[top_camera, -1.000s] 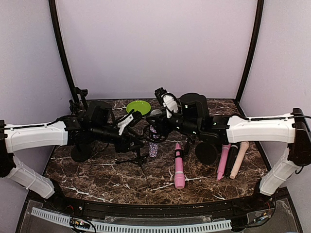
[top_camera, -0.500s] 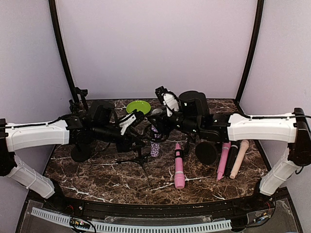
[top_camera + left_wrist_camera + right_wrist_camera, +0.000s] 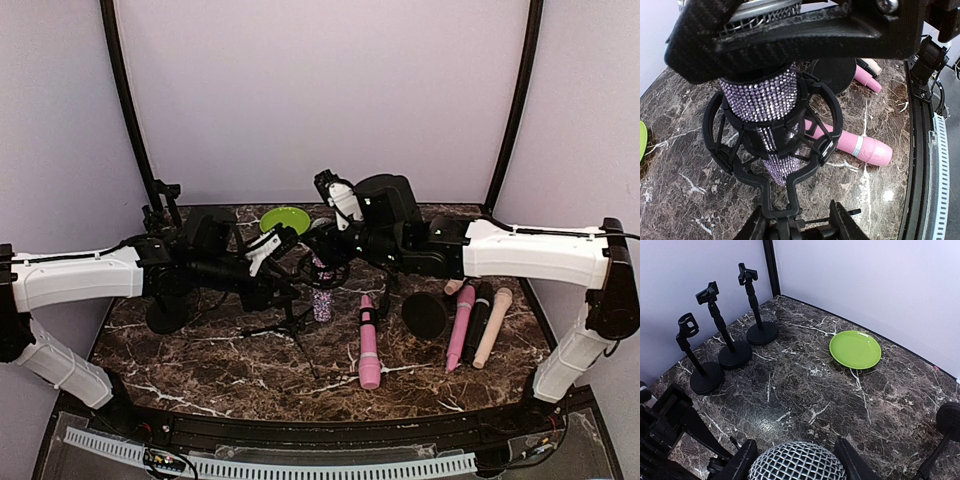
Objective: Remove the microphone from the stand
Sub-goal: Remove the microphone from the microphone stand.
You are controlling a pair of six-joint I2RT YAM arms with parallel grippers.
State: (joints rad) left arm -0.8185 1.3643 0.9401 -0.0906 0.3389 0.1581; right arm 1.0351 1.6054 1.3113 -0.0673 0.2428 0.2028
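Observation:
The microphone (image 3: 761, 98) has a purple rhinestone body and a silver mesh head (image 3: 797, 463). Its body stands through the black ring mount (image 3: 822, 145) of a small tripod stand (image 3: 287, 324) at the table's middle. My left gripper (image 3: 798, 226) is shut on the stand's stem just under the mount. My right gripper (image 3: 796, 465) is shut on the microphone's mesh head from above. In the top view the right gripper (image 3: 324, 232) sits over the mount and the left gripper (image 3: 288, 282) comes in from the left.
A green plate (image 3: 285, 219) lies at the back. A pink microphone (image 3: 368, 342) lies in front, with pink (image 3: 461, 326), black (image 3: 477, 326) and peach (image 3: 494, 326) ones at the right beside a round black base (image 3: 425, 315). Three black desk stands (image 3: 733, 354) stand back left.
My right arm has shifted left and up a little with the microphone's head in its grip, uncovering the end of another peach thing at the right. The left arm holds the stand almost still.

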